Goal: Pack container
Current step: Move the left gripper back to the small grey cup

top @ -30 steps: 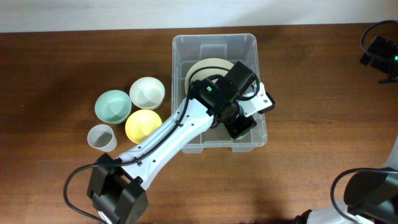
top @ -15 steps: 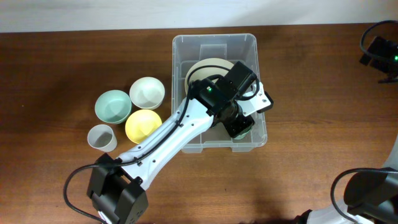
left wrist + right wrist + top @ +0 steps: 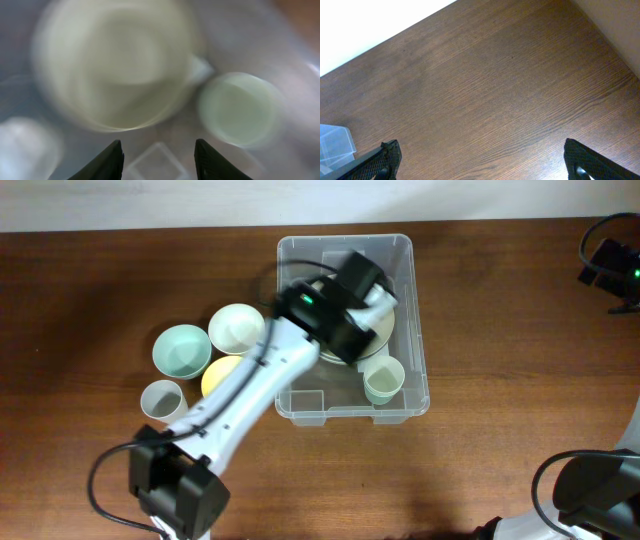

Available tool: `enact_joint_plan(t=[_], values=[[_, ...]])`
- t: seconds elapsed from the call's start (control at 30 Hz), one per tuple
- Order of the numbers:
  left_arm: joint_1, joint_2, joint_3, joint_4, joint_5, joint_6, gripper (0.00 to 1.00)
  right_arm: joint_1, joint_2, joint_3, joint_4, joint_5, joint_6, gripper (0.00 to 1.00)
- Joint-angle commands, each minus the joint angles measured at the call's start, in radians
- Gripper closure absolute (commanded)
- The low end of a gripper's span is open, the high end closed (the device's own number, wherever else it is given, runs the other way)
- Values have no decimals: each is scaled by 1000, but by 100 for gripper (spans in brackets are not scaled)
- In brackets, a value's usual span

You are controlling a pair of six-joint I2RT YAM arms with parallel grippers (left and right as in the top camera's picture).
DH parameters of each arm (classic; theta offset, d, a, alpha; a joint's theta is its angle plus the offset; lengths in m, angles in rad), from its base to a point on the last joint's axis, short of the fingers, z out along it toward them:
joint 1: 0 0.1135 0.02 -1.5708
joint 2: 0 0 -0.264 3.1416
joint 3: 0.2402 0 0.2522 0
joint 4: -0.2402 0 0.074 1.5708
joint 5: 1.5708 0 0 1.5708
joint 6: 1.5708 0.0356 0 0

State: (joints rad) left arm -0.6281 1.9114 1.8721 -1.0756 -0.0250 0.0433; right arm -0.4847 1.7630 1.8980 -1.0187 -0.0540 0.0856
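The container (image 3: pixel 345 242), a large clear bin, stands in the middle of the table. Inside it lie a wide cream bowl (image 3: pixel 384 326) and a pale green cup (image 3: pixel 383 380), upright in the near right corner. My left arm (image 3: pixel 325 308) hangs over the bin and hides its own fingers from above. In the blurred left wrist view, my left gripper (image 3: pixel 160 162) is open with nothing between its fingers, above the bin's floor, with the cream bowl (image 3: pixel 115 65) and the green cup (image 3: pixel 240 110) ahead. My right gripper (image 3: pixel 485 165) is wide open over bare wood.
Left of the bin sit a white bowl (image 3: pixel 237 328), a teal bowl (image 3: pixel 181 350), a yellow bowl (image 3: pixel 222 376) partly under my arm, and a small grey cup (image 3: pixel 163 400). A corner of the bin (image 3: pixel 335 142) shows in the right wrist view.
My left gripper has opened and let go of the pale green cup, which now stands in the bin's near right corner. The left arm has pulled back over the cream bowl.
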Motion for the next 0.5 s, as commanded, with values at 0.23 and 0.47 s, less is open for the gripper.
enact_joint_plan(t=[0.23,0.47], values=[[399,-74,29,-170,-193,-529,49,0,-1,3,1,-2,0,1],[578,-74,27,-397,-279,-953,49,0,-1,3,1,-2,0,1]])
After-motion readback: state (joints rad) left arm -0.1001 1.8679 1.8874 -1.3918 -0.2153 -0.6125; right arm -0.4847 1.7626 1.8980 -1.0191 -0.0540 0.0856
